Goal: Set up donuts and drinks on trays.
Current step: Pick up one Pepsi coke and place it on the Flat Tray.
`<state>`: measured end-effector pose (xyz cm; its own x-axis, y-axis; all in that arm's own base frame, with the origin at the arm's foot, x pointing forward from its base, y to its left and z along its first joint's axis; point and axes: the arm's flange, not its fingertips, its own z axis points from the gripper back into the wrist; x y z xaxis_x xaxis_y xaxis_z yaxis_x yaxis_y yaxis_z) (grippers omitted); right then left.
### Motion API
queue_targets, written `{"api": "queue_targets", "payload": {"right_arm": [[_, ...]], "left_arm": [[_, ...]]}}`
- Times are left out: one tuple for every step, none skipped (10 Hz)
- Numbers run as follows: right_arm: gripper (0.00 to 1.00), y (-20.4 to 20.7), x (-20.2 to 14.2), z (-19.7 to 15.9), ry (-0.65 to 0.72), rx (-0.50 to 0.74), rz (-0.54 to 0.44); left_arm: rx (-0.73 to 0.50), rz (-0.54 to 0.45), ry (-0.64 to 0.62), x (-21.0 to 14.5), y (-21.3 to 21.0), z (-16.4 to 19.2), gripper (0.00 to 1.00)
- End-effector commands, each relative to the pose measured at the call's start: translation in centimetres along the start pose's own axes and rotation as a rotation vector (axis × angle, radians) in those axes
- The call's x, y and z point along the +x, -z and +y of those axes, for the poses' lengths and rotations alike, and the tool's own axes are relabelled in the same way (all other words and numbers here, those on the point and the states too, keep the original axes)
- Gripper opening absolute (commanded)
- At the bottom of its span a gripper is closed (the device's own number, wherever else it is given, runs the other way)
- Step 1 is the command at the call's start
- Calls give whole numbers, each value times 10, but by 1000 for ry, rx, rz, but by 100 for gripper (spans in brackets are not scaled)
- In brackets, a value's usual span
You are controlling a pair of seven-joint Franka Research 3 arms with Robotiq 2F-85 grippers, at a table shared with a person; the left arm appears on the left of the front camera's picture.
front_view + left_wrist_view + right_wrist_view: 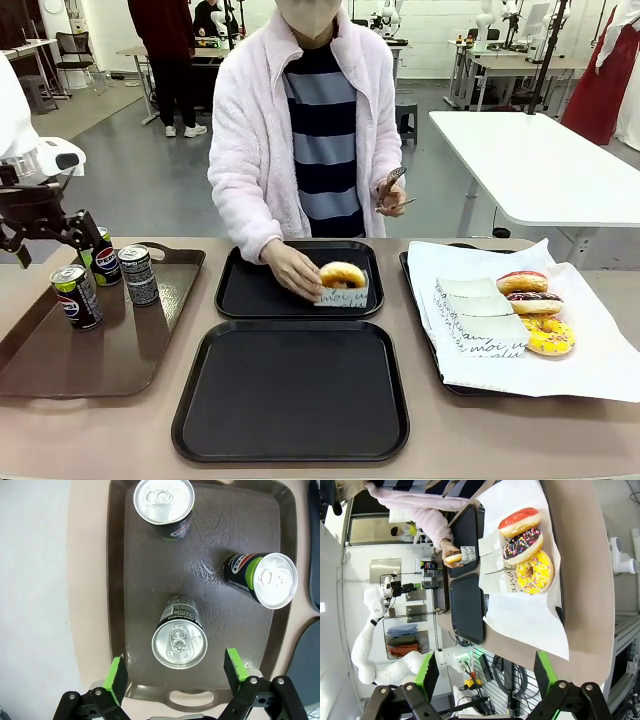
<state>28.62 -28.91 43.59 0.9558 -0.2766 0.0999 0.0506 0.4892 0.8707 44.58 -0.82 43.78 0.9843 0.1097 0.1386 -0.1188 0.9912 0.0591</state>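
My left gripper [175,662] hangs over the near end of the brown tray [150,580]. Its jaws are spread wide with nothing pinched. One can [179,642] stands upright below me, between my green pads [117,672], and neither pad touches it. Two more cans share that tray: one [267,580] off to the side, and another [164,500] well apart, toward the far end of the table. The tray's cut-out handle [190,697] lies on my side of the can under me.

My right gripper [486,672] is spread too and holds nothing. It hangs in the air with the paper-lined tray [408,275] ahead of it. On the paper [590,360] three donuts lie in a touching row — red-glazed [522,282], dark with sprinkles [535,302], yellow with sprinkles [548,335] — beside a few flat holders [480,320].

Two black trays sit in the middle, the near tray [200,400] in front of the far tray [235,295]. The person's hand [293,270] lies on the far tray, touching a plain donut [343,273] in its holder — the arm crosses that tray's far rim. Their other hand [395,205] holds tongs [390,183] up off the table.
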Motion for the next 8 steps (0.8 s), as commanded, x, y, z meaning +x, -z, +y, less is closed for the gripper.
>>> {"api": "queue_targets", "payload": {"right_arm": [[100,-1,-1,0,-2,8,-1],[100,-1,-1,0,-2,8,-1],[100,-1,-1,0,-2,8,-1],[100,-1,-1,0,-2,8,-1],[100,-1,-1,0,-2,8,-1],[100,-1,-1,0,-2,8,-1],[100,-1,-1,0,-2,8,-1],[100,-1,-1,0,-2,8,-1]], "left_arm": [[-4,-35,-32,-3,10,-2,100],[-19,-31,-27,-3,17,0,100],[-23,-31,-19,-3,24,1,100],[-30,-30,-18,-2,32,3,100],[-38,-31,-16,0,39,4,100],[-61,-6,-2,3,46,4,100],[-69,14,-9,5,49,5,100],[-72,24,-1,6,52,4,96]]}}
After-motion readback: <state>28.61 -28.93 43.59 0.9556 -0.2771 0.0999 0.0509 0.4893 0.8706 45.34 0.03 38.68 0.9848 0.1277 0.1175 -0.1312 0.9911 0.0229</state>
